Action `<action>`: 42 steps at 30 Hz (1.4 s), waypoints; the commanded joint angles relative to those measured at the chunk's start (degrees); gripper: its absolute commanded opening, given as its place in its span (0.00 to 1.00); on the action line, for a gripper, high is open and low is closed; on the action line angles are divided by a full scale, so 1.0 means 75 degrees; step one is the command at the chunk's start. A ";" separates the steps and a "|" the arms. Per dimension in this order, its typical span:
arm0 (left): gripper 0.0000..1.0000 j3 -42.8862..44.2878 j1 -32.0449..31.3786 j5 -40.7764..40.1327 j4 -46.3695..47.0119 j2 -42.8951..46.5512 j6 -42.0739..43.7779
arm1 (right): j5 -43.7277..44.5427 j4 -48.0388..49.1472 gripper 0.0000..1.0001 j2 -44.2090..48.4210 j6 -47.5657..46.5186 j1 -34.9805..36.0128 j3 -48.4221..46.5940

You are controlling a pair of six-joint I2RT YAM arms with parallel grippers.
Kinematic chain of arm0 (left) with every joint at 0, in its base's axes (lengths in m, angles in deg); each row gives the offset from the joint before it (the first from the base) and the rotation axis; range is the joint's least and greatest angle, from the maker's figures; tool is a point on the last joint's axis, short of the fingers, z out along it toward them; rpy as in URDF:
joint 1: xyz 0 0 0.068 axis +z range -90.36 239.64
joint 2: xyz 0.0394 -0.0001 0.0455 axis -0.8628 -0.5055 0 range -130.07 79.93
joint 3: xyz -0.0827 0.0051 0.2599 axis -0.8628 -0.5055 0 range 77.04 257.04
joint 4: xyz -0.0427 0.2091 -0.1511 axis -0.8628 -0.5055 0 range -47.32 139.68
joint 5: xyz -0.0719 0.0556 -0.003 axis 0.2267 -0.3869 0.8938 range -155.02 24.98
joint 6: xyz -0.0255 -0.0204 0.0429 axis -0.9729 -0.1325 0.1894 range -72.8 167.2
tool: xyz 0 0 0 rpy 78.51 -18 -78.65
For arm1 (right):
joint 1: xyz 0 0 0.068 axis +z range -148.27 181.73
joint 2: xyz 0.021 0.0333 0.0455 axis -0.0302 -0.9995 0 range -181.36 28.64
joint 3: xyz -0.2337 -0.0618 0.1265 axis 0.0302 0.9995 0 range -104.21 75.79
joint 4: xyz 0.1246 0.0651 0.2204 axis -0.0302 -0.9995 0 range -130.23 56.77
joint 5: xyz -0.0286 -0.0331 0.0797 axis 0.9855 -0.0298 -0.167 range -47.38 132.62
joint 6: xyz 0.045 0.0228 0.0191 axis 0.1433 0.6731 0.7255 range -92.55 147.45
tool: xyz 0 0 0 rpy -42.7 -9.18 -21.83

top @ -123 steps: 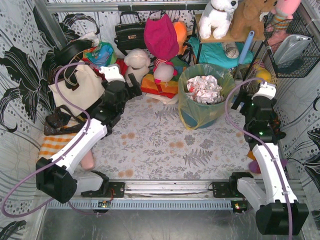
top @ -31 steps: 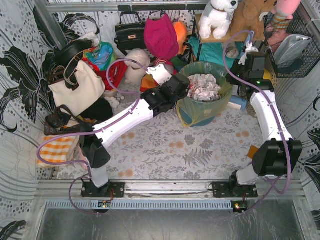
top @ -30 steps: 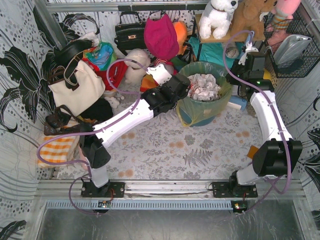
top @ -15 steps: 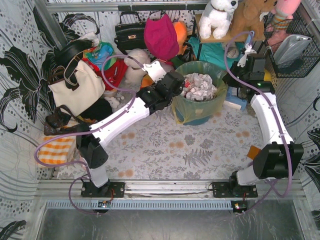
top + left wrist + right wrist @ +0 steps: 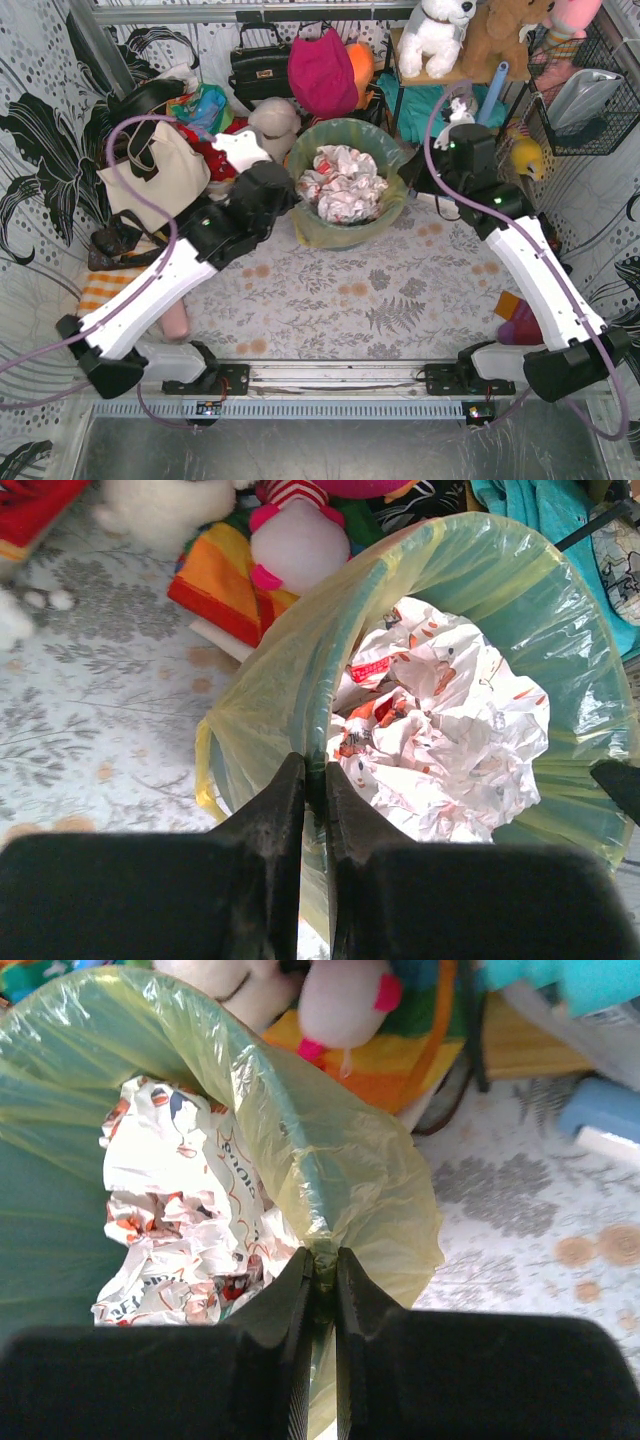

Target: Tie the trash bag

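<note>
**Two grippers on the rim: lift and gather**

Two arms reach from the near edge of the worktop (image 5: pixel 330 300) toward its far middle. The left arm runs low and diagonally from the near left, with its wrist turned toward the bag. The right arm rises from the near right and bends to the left at the wrist.

The left gripper (image 5: pixel 315 780) is closed narrow on the left rim of the trash bag (image 5: pixel 330 228), one finger inside and one outside. The right gripper (image 5: pixel 322 1265) pinches a bunched fold of film at the right rim. The bag stands at the far middle with its mouth open, and crumpled paper (image 5: pixel 342 185) fills it.

Recommended procedure:
1. Draw both rim holds upward and inward together, at an even rate, so the thin film comes free without tearing.
2. Hold a firm pinch throughout. If the film slips, it will likely need regrasping.
</note>
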 commanded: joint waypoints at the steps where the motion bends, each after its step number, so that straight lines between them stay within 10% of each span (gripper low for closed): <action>1: 0.00 -0.0424 -0.0025 0.0305 0.0059 0.1008 0.0517 | 0.0808 -0.0105 0.00 0.0363 0.0861 0.1238 -0.0064; 14: 0.00 -0.0588 -0.0024 0.1143 -0.2537 0.2030 0.0427 | 0.3122 -0.1460 0.00 0.0213 0.2620 0.4603 -0.0433; 35: 0.02 -0.1292 0.0026 0.1443 -0.2551 0.2105 0.0323 | 0.2810 -0.2525 0.00 0.0597 0.4119 0.5108 0.0019; 42: 0.19 -0.1100 0.0156 0.1227 -0.2148 0.1762 0.0742 | 0.2925 -0.2346 0.36 0.0785 0.4437 0.5104 0.0299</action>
